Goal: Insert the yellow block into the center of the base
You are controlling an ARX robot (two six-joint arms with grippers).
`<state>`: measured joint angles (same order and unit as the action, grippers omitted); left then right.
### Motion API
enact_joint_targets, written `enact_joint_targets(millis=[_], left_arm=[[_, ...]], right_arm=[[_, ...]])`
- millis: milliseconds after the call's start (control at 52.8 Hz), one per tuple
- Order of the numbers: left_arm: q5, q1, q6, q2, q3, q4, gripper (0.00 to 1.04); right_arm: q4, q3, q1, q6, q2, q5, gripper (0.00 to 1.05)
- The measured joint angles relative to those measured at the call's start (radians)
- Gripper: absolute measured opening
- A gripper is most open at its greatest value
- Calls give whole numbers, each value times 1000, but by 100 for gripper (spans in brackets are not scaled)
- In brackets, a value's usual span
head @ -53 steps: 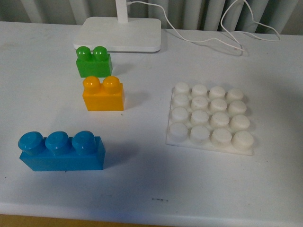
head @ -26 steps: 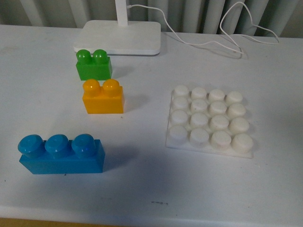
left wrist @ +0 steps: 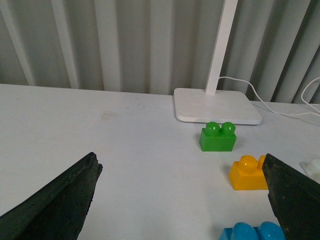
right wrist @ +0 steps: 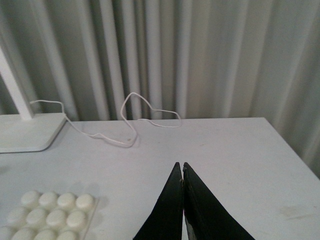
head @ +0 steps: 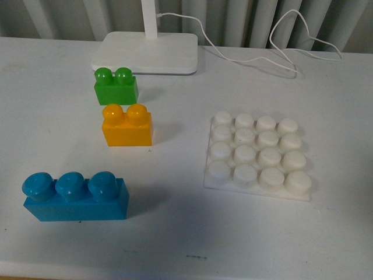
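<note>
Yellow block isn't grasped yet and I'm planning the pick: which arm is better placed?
Likely left: left gripper is open with the yellow block in its view; right gripper is shut, nearer the base.

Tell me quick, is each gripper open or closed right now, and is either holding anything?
Left gripper: open wide, holding nothing.
Right gripper: closed, fingertips together, holding nothing.
</note>
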<state>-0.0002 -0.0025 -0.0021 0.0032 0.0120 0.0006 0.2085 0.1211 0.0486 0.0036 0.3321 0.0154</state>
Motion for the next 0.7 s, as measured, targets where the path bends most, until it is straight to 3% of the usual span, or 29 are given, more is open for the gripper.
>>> enact_joint_targets(millis=[95, 474, 568, 701], left_arm=[[0, 0, 0, 0, 0, 0, 98], [0, 0, 0, 0, 0, 0, 98], [0, 0, 0, 0, 0, 0, 98], [0, 0, 0, 0, 0, 0, 98]], right_arm=[[-6, -21, -41, -1, -27, -7, 1], [-59, -79, -45, 0, -139, -15, 1], [-198, -109, -45, -1, -280, -14, 1], [-209, -115, -45, -1, -327, -15, 1]])
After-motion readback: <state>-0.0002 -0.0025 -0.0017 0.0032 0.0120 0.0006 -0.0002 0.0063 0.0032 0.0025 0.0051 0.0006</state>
